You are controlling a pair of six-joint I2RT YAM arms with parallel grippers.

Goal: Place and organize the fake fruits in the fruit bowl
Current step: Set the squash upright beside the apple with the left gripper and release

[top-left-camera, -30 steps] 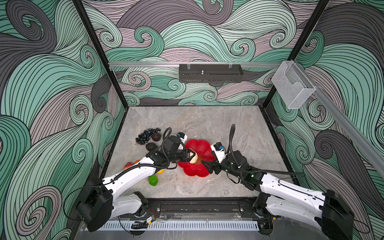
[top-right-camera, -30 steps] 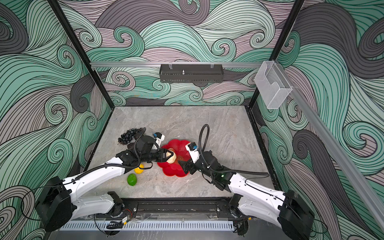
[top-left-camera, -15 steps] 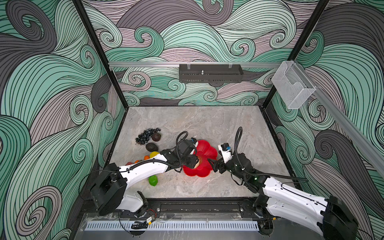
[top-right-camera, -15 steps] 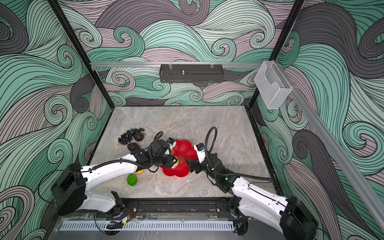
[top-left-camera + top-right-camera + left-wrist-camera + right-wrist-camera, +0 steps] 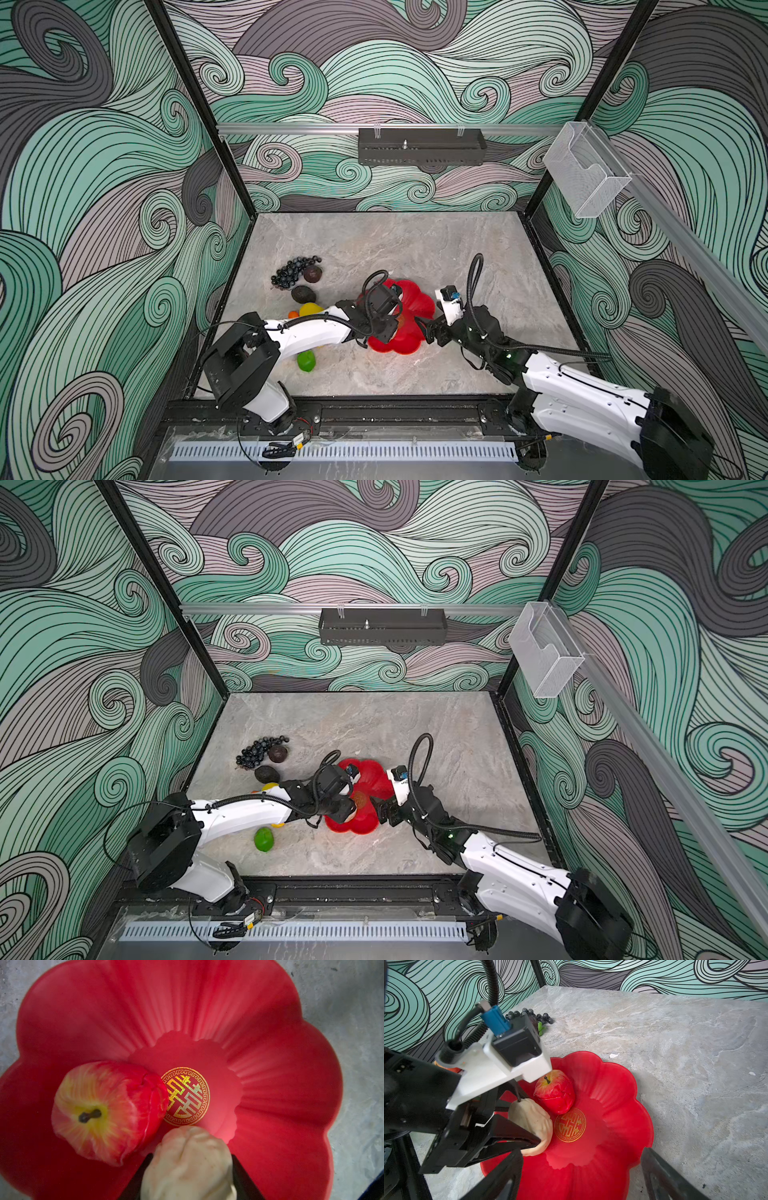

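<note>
— What changed?
— Left gripper point(image 5: 529, 1124) lowered into the fruit bowl point(image 5: 270, 1043), jaws pinching the pear point(image 5: 187, 1163) beside the apple point(image 5: 108, 1109). Right gripper point(image 5: 581, 1152): jaws spread at the rim. Release pending.

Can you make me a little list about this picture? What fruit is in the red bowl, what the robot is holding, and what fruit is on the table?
In bowl: apple, next to the gold emblem
Held: pear, gripped by the left fingers, low inside the bowl
Right fingers: open, empty, by the bowl's edge
On table: grapes, avocado, another dark fruit, lemon, lime
</note>
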